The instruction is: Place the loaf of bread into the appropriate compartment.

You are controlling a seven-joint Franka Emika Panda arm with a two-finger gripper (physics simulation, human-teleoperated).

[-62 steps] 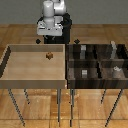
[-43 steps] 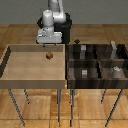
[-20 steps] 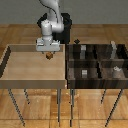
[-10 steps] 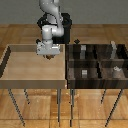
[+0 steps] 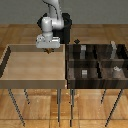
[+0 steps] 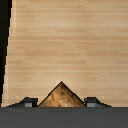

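The loaf of bread is a small brown block, and my gripper is shut on it, with a dark fingertip on either side. In the exterior view the gripper hangs over the back part of the light-wood tray, the loaf of bread just visible under it, off the tray floor. The dark divided bin with its four striped compartments stands to the exterior view's right of the tray, apart from the gripper.
Small grey-white blocks sit in the bin's cells, one in the near cell by the tray and one in the near cell farther along. Both containers rest on thin-legged stands. The robot's dark base is behind the tray.
My gripper came down onto the loaf on the tray floor, closed on it, and has lifted it slightly.
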